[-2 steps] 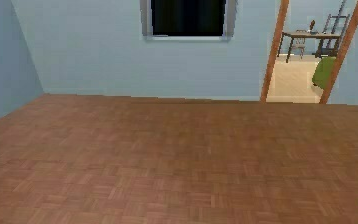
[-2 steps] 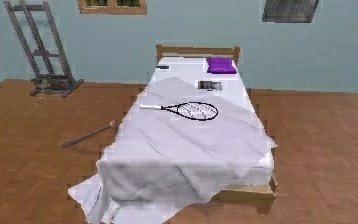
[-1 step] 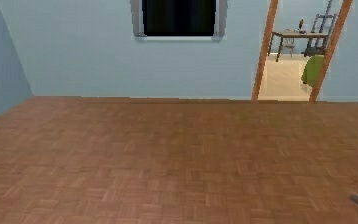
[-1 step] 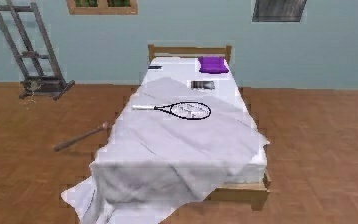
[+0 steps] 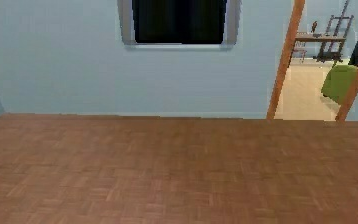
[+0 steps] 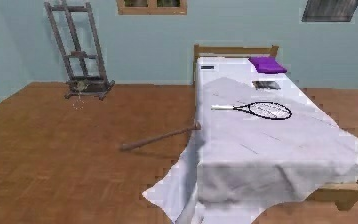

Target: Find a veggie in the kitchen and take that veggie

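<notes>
Floor (image 5: 137, 170) of brown wood runs to a pale blue wall w/ a dark window (image 5: 182, 22) up top, then a wood-framed doorway (image 5: 285, 65) at the fwd view's right w/ a green shape (image 5: 347, 82) beyond. Arm side view: easel (image 6: 79, 55) at left by the wall, thin rod (image 6: 162, 138) on the floor, then a bed (image 6: 277, 150) w/ white sheet carrying a racket (image 6: 255, 108) and a purple pillow (image 6: 268, 65) near the headboard. Tool state can't be told, nor where the veggie is.

Forward view: window (image 5: 180, 22) high on the wall (image 5: 57, 60) ahead, doorway (image 5: 322, 70) to its right, arm side view: easel (image 6: 79, 55) by the far wall at left, bed (image 6: 272, 150) at right, racket (image 6: 255, 108) on the bed, stick (image 6: 159, 138) on the floor between them
</notes>
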Robot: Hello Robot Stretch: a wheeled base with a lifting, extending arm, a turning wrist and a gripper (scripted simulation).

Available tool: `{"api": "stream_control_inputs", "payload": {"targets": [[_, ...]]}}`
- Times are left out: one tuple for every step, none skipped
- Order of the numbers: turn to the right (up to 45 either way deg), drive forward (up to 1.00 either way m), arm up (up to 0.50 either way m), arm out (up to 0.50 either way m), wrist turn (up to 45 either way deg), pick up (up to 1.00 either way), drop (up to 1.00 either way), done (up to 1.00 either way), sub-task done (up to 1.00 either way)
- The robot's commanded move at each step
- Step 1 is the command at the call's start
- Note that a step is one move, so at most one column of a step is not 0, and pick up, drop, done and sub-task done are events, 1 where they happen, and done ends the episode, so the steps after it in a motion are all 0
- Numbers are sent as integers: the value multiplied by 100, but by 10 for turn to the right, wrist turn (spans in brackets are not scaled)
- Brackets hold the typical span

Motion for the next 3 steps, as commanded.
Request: {"api": "stream_control_inputs", "payload": {"targets": [[360, 0, 0, 0, 0, 0, 0, 0, 0], [0, 100, 0, 0, 0, 0, 0, 0, 0], [0, 100, 0, 0, 0, 0, 0, 0, 0]]}}
